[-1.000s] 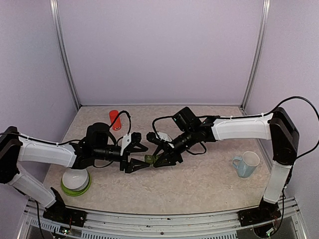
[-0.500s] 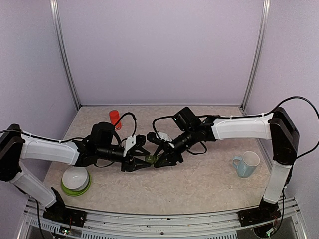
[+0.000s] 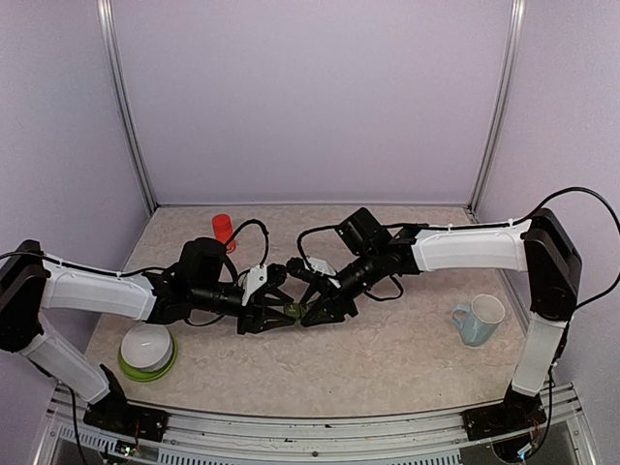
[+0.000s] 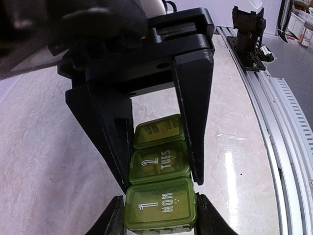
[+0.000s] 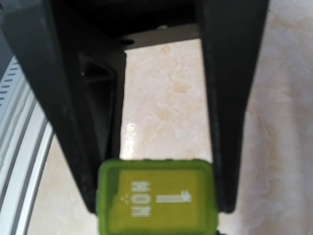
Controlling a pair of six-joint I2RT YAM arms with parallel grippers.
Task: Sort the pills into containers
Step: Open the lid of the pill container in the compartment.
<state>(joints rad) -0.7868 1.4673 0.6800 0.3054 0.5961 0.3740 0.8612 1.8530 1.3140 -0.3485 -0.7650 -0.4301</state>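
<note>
"Nearest the rail, was the white bowl point(image 3: 147, 345) at any risk?"

"Some. It sat close under the left arm point(image 3: 97, 291), so I judged a wide swing could have clipped it."

"And the middle of the table point(image 3: 407, 358)?"

"The containers point(image 4: 160, 164) were caught between both arms there. The left gripper point(image 3: 276, 313) was clamped on the TUES section, and the right gripper point(image 3: 310, 308) pinched the MON end. The strip was held clear of the surface. All three lids were down. Had the arms pulled unevenly, the strip could have twisted or slipped free."

"Farther back?"

"The orange-red bottle point(image 3: 223, 229) stood just behind the left arm. A retreating elbow might have tipped it. No pills showed anywhere."
</note>
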